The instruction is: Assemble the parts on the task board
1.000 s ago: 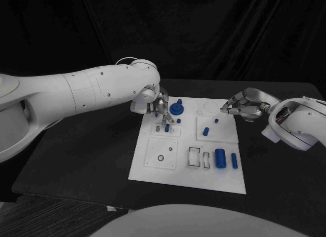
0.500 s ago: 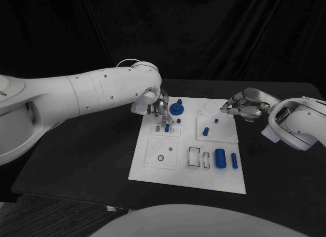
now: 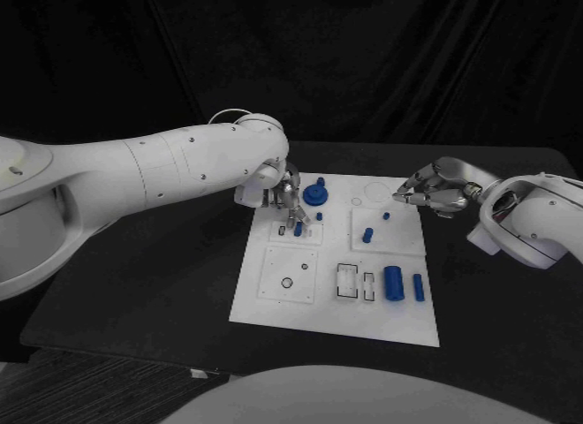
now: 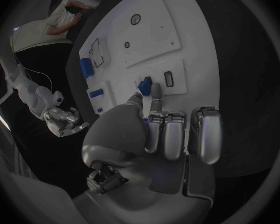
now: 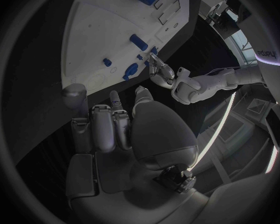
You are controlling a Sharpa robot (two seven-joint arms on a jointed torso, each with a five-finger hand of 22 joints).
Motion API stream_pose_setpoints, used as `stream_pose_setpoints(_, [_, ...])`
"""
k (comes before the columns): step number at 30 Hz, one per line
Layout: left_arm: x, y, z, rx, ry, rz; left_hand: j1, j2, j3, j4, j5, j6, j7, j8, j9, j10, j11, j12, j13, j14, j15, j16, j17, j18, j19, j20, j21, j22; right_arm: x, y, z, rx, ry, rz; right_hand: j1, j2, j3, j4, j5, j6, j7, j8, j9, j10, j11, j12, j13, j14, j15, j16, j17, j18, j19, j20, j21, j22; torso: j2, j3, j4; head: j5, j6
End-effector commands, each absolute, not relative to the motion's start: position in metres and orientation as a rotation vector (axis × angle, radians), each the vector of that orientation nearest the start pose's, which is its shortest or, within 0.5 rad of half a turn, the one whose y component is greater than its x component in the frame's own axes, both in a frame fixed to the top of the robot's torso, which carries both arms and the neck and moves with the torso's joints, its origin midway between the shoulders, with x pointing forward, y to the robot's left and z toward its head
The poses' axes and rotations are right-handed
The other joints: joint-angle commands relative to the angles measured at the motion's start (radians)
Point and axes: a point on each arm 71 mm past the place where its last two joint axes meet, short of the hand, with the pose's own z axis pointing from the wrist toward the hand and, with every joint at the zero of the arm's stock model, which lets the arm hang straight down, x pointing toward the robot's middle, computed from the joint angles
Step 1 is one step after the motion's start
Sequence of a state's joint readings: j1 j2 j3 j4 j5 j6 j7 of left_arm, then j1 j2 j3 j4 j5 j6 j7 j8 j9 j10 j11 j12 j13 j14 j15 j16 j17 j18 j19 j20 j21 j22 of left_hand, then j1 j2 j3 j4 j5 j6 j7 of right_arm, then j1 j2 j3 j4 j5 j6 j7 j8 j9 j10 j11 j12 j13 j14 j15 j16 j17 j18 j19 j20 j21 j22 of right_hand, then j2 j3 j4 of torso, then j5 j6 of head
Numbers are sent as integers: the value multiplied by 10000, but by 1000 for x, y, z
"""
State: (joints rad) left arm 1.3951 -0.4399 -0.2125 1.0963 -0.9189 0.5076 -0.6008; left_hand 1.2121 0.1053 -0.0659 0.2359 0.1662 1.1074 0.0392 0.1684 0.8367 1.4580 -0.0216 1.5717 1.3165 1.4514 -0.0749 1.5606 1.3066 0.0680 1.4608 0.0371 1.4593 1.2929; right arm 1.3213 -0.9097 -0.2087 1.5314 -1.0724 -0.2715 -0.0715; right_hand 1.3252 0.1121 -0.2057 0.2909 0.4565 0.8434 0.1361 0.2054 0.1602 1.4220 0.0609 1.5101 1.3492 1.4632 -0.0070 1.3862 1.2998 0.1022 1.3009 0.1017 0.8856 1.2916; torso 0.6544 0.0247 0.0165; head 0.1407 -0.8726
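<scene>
- Task board (image 3: pixel 368 309), a white plate, lies mid-frame on the black desk (image 3: pixel 152 291) in the head view, with small blue parts spread over its upper and right areas
- Left hand (image 3: pixel 286 194) reaches in from the left over the board's upper-left corner; its fingers (image 4: pixel 154 95) hover close to a small blue peg (image 3: pixel 298 228) that stands at a slot there
- Just right of that hand stands a taller blue knobbed part (image 3: pixel 317 193)
- Right hand (image 3: pixel 435 192) hovers at the board's upper-right edge, fingers curled inward; nothing can be made out in them
- A large blue cylinder (image 3: pixel 394 283) and a slimmer blue piece (image 3: pixel 419 287) lie at the board's right, with two short pegs (image 3: pixel 368 235) above them
- Judging by looks, the parts are light, stiff and smooth, likely to slip; the peg is best pinched on its sides near the upper end, kept upright
</scene>
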Motion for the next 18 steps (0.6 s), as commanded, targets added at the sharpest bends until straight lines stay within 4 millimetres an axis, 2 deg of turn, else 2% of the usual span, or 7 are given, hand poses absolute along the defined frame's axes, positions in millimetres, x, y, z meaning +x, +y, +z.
stream_pose_setpoints(1, [538,137,-215,774,26385,-1841,-175,-80,79,3,113,-102,-19,12,186,1128,-85,-9,2543,1194,-45,102,2642,-412,619,-53,-37,2423,482,-237,-195,1326,18624,7182,138,169,-215,-46,68,55,15,173,-115,5,-17,-330,1120,218,-6,42,1187,257,86,-21,67,976,0,3,-3,19,0])
stream_pose_setpoints(11, [538,137,-218,809,26450,-1851,-76,-170,237,-128,616,-132,8,-218,20,1128,-65,-9,2543,1194,-26,102,2642,-401,594,-34,-88,2410,482,-237,-196,1334,18697,7133,158,173,-209,-54,81,58,15,175,-116,-20,-14,-345,1102,200,-4,11,1160,271,56,-20,-16,956,-2,1,3,31,0])
stream_pose_setpoints(13, [538,137,-218,815,26461,-1850,-8,-212,311,-205,812,-101,2,-276,-39,1128,-67,-9,2543,1194,-25,102,2642,-401,592,-32,-90,2409,482,-237,-195,1337,18671,7138,196,178,-198,-70,103,70,16,183,-115,-35,-10,-353,1092,193,0,2,1152,274,46,-18,-47,952,-1,2,6,29,0])
stream_pose_setpoints(18, [537,136,-218,839,26482,-1852,205,-331,599,-453,1588,-31,-25,-415,-175,1128,-89,-9,2543,1194,-42,102,2642,-397,583,-42,-109,2405,483,-237,-195,1350,18595,7148,221,180,-191,-77,119,81,16,189,-114,-43,-8,-357,1087,181,4,-16,1137,278,34,-16,-76,948,1,3,6,38,0])
